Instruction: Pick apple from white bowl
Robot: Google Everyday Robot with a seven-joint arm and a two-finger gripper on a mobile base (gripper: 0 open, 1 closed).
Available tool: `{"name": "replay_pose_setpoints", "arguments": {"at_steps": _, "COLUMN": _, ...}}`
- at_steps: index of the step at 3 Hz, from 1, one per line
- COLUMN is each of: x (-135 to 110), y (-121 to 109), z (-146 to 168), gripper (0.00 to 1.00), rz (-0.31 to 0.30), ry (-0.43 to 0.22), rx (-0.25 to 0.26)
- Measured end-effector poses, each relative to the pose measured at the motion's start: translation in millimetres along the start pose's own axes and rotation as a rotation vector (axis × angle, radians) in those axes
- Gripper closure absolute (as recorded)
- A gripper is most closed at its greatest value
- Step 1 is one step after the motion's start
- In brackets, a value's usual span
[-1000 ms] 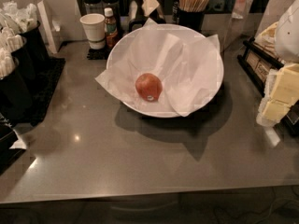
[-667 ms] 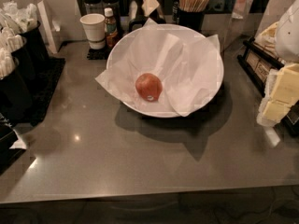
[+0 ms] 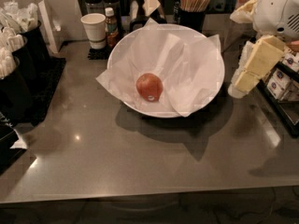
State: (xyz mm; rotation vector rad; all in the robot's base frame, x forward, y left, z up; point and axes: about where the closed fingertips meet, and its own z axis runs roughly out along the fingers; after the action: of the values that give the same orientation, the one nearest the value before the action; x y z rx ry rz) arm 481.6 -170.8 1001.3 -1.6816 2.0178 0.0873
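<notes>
**Step in hand: reach for the apple.**
- My hand (image 3: 247,76): at 3 o'clock of the white bowl (image 3: 187,31), outside its rim and above the tabletop (image 3: 140,157). It holds nothing. It is open.
- Advice to myself: rise over the rim, travel toward 9 o'clock and descend from above. The sloped wall and the loose paper (image 3: 191,73) leave little room for a side entry. I should centre on the fruit, close across its widest part and keep the lining out of the grasp, since a pinched sheet would likely lift with it.

**Containers and contents.**
- White bowl: mid-tabletop, lined with crumpled paper that laps over the rim at 8 and 2 o'clock.
- Apple (image 3: 149,87): the only item in the bowl, red-orange, sticker facing the camera. It rests on the paper at about 7 o'clock of the bowl's centre.
- Paper cup (image 3: 95,29): at 10 o'clock of the bowl. Contents not visible.
- Small bottle (image 3: 111,27): just beside the cup.
- Dark holder of wooden sticks (image 3: 194,3): at 1 o'clock, full.
- Dark bins (image 3: 14,73): at 9 o'clock, stuffed with white packets.
</notes>
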Motion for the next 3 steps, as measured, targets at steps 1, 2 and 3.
{"name": "replay_pose_setpoints", "arguments": {"at_steps": 1, "x": -48.1, "y": -26.0, "z": 16.8, "gripper": 0.00, "rz": -0.022, "ry": -0.154, "rx": -0.056}}
{"name": "replay_pose_setpoints", "arguments": {"at_steps": 2, "x": -53.0, "y": -29.9, "z": 14.2, "gripper": 0.00, "rz": -0.025, "ry": -0.170, "rx": -0.048}}
{"name": "replay_pose_setpoints", "arguments": {"at_steps": 3, "x": -50.3, "y": -29.9, "z": 27.5, "gripper": 0.00, "rz": 0.012, "ry": -0.210, "rx": -0.046}}
